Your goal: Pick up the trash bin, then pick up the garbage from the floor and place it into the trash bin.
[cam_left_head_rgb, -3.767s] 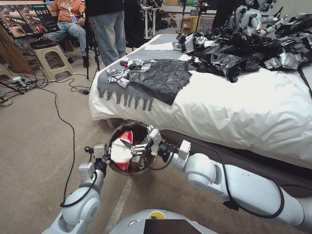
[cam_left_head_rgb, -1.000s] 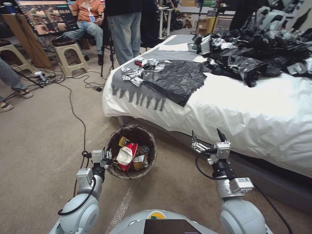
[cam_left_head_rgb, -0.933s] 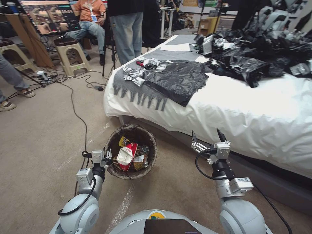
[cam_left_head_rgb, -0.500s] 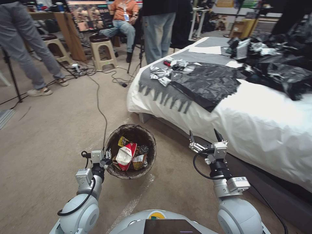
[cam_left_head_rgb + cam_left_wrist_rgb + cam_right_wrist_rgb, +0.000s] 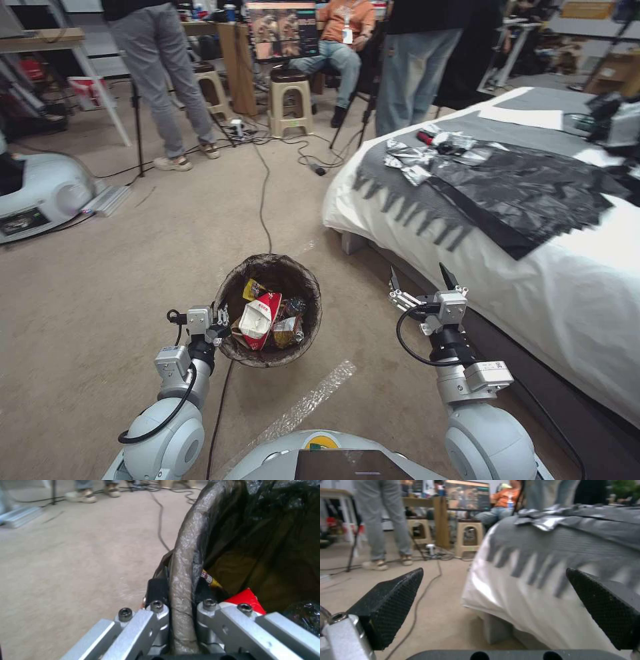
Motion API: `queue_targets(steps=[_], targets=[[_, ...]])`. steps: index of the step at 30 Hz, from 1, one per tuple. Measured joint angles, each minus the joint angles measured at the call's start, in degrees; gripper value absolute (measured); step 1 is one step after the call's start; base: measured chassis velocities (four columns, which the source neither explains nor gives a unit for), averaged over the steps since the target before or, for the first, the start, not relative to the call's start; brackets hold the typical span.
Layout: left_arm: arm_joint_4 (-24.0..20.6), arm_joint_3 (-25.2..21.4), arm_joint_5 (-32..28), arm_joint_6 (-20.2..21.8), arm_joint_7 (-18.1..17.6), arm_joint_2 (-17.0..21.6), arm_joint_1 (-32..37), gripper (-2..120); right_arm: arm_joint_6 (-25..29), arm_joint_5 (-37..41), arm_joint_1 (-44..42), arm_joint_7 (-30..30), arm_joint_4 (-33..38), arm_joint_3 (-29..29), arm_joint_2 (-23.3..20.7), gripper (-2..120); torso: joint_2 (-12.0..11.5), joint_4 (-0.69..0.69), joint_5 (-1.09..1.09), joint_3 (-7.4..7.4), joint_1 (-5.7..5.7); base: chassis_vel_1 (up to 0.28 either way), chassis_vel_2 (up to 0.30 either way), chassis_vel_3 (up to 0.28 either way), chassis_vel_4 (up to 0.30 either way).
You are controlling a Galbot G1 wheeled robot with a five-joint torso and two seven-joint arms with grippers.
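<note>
The trash bin (image 5: 270, 267), lined with a dark bag, hangs above the carpet in front of me. My left gripper (image 5: 220, 327) is shut on its left rim; in the left wrist view the bagged rim (image 5: 181, 580) runs between the two fingers. Garbage lies inside the bin: a red-and-white snack packet (image 5: 259, 321), a yellow wrapper (image 5: 252, 289) and other small packets. My right gripper (image 5: 420, 280) is held up to the right of the bin, open and empty, its black fingertips (image 5: 391, 597) spread wide near the bed's corner.
A bed (image 5: 567, 267) with a white cover, grey fringed throw and black plastic bags fills the right. A black cable (image 5: 263, 200) crosses the carpet beyond the bin. Stools (image 5: 290, 100), a tripod, people's legs and a white machine (image 5: 40, 193) stand farther back and left.
The whole head view has swung left, so the bed has slid right and more open floor shows. Earlier the right gripper was over the bin with the red-and-white packet; it has since pulled back, open.
</note>
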Motion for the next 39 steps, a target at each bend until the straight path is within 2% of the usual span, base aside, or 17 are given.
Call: queue_targets(steps=[33, 39], targets=[[0.1, -0.1, 0.4, 0.0, -0.3, 0.4, -0.3, 4, -0.1, -0.1, 0.3, -0.1, -0.2, -0.2, 0.3, 100, 0.0, 0.02, 0.0, 0.0, 0.0, 0.12, 0.125, 0.125, 0.121], [-1.0, 0.2, -0.9, 1.5, -0.4, 1.3, -0.5, 4, 0.0, -0.4, 0.1, -0.1, -0.2, -0.4, 0.9, 100, 0.0, -0.02, 0.0, 0.0, 0.0, 0.038, 0.036, 0.053, 0.045]])
